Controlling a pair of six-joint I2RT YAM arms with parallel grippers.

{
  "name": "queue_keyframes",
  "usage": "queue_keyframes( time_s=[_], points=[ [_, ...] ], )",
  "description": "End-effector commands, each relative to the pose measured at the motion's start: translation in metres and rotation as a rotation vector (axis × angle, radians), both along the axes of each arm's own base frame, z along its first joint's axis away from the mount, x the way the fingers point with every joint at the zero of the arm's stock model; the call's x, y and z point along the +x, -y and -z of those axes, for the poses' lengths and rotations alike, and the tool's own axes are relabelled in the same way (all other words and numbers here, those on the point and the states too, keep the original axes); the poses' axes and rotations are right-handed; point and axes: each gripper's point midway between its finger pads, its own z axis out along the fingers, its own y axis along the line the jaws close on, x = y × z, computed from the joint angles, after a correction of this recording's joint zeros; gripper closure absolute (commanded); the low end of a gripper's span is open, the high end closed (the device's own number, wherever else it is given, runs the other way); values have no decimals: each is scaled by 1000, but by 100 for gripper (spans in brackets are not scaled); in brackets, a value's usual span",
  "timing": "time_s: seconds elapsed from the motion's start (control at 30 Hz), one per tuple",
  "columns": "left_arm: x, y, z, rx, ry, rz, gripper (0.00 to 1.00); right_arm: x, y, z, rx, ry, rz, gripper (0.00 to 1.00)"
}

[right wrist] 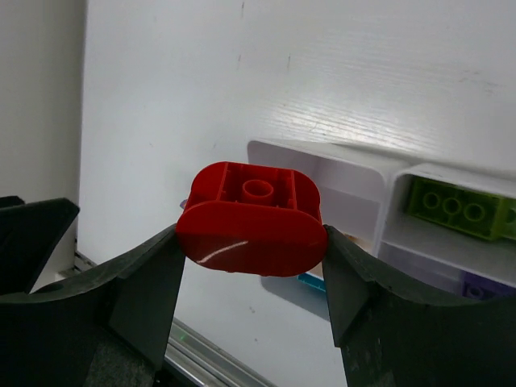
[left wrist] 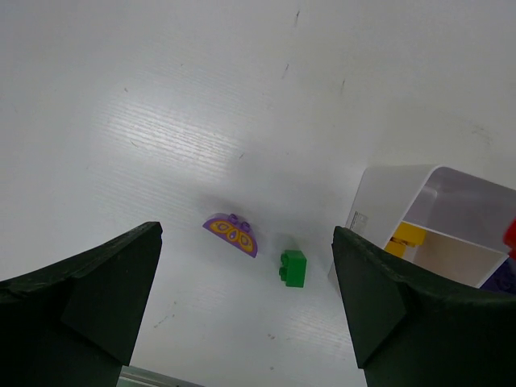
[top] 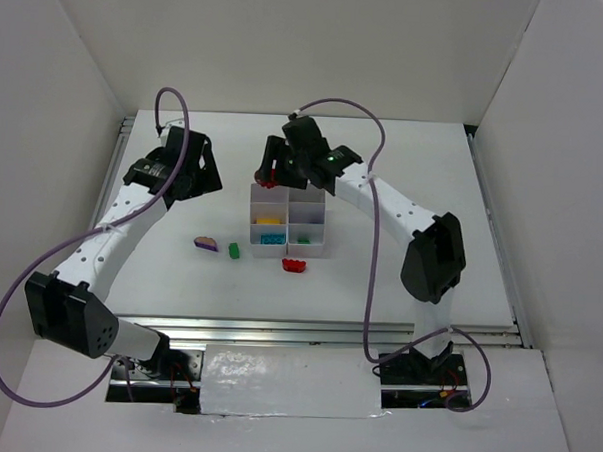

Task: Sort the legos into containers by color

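Right wrist view told the story: the right claw (right wrist: 251, 251) was half closed on a rounded red lego (right wrist: 250, 216), pinching its two opposite sides and carrying it in the air at the edge of the containers (right wrist: 355, 169). Hard, glossy plastic and surely very light (slippery if squeezed off-centre), so flat opposite faces looked the safest hold. The left claw (left wrist: 246, 242) hung wide open and empty over the table (left wrist: 161, 97), with a purple lego (left wrist: 231, 234) and a green lego (left wrist: 293, 268) lying apart below it, near the containers.
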Motion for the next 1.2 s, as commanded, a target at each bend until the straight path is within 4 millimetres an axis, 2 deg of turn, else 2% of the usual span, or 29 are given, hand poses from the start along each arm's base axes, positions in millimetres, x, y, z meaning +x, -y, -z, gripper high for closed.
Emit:
queue_keyframes(
  time_s=[0.0, 0.2, 0.53, 1.17],
  points=[
    [-3, -5, -22, -18, 58, -23, 1, -1, -14, -12, -18, 20, -63, 100],
    [-7, -16, -25, 13, 63, -48, 0, -6, -18, -3, -24, 13, -74, 100],
    [-1, -11, -27, -5, 65, -29, 1, -6, -16, 6, -55, 11, -82, 100],
    [1, -16, -33, 17, 86, -49, 0, -4, -17, 5, -54, 14, -86, 100]
  ],
)
